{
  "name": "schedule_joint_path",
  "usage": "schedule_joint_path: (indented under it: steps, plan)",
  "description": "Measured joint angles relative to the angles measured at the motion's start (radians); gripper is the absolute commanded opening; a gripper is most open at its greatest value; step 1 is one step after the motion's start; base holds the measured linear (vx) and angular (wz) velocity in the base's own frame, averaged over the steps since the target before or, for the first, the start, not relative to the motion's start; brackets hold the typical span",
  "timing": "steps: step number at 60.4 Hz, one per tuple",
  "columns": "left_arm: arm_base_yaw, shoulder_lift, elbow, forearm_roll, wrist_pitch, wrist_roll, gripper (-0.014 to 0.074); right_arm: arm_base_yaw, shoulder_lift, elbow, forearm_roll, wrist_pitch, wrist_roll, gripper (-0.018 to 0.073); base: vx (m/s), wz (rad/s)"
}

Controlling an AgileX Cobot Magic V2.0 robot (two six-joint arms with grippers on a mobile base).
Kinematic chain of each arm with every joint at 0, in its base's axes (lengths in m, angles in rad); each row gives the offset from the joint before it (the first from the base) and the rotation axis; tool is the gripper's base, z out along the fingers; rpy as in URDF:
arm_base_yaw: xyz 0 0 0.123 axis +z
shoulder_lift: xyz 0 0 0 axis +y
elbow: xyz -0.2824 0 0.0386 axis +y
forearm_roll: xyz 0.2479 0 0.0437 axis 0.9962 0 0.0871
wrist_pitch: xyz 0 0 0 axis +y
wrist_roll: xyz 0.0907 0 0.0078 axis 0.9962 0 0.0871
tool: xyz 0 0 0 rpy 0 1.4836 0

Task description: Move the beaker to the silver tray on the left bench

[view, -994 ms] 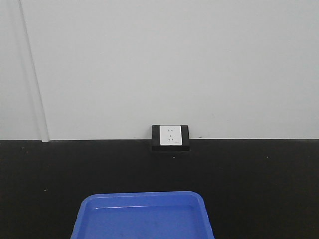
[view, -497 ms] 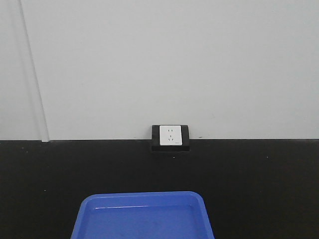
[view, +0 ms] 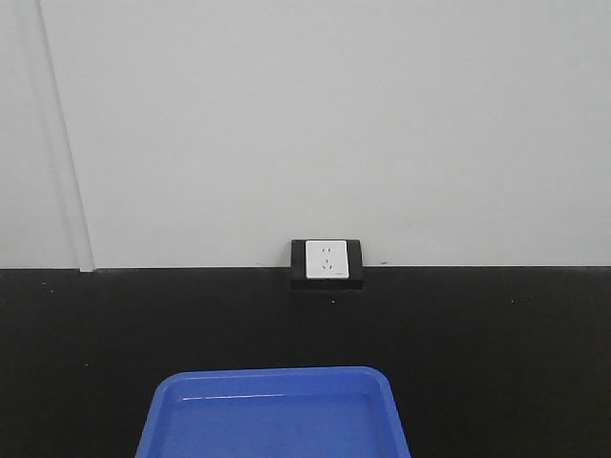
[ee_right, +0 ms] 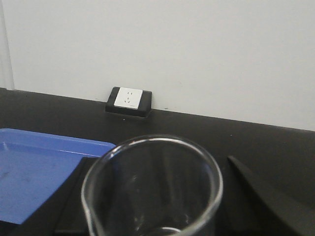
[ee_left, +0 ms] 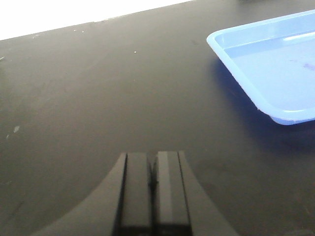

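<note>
the left claw hangs low over the bare black worktop, its fingers pressed together with nothing between them. to its right lies a blue tray with nothing in it – behind the tray a white socket sits at the foot of the wall. the beaker (clear glass, upright) stands between the fingers of the right claw – whether they press the glass i cannot tell.
</note>
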Motion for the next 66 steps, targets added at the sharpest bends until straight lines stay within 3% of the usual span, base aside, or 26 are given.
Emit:
schedule_joint_path:
  steps: [66]
  plan:
    - [0.0,0.0,0.0,0.0,0.0,0.0,0.0001,0.0,0.0,0.0,-0.002,-0.001,0.002,-0.0011,0.0,0.0]
